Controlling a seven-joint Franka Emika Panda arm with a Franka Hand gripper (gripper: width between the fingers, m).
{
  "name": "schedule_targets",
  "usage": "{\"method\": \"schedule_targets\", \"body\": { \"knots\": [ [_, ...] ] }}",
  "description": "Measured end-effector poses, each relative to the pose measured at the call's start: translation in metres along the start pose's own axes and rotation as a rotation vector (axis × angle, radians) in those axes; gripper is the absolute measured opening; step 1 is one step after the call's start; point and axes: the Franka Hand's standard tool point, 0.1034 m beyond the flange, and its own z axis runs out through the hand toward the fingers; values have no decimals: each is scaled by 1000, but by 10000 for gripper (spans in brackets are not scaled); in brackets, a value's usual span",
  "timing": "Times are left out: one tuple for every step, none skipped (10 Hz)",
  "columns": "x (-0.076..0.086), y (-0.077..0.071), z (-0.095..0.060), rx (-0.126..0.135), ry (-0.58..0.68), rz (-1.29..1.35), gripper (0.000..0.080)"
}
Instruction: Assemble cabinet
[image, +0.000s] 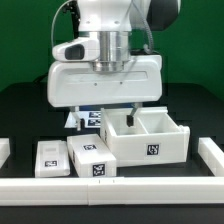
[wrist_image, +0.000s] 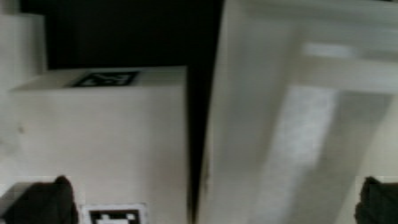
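The cabinet (image: 148, 138) is a large white box with two open compartments and a tag on its front, standing right of centre in the exterior view. My gripper (image: 108, 113) hangs over its rear left corner, with one dark finger (image: 128, 110) showing just above the cabinet's left compartment. In the wrist view my gripper (wrist_image: 210, 205) is wide open and holds nothing. Its dark fingertips (wrist_image: 45, 200) stand far apart. A blurred white cabinet wall (wrist_image: 294, 130) and a white tagged surface (wrist_image: 98, 130) lie between them, split by a dark gap.
Two small white tagged blocks (image: 52, 158) (image: 90, 157) lie to the exterior view's left of the cabinet. The marker board (image: 90, 117) lies behind them under the arm. White rails (image: 110, 185) border the table's front and sides.
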Motion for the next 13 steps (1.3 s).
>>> {"method": "schedule_targets", "body": {
  "knots": [
    [0,1,0,-1,0,1,773],
    [0,1,0,-1,-1,1,598],
    [-1,1,0,-1,-1,1,416],
    [-1,1,1,0,-1,1,284],
    [-1,1,1,0,-2,1,284],
    [0,1,0,-1,0,1,102],
    [0,1,0,-1,0,1,90],
    [0,1,0,-1,1,1,90],
    [1,0,-2,0,0,-1,90],
    [2,-1,-6,4,-3,-5,90],
    [3,-3,-14,12,-9,-19,90],
    [6,-5,-24,18,-7,-37,90],
    [12,-6,-31,13,13,-111,90]
  ]
}}
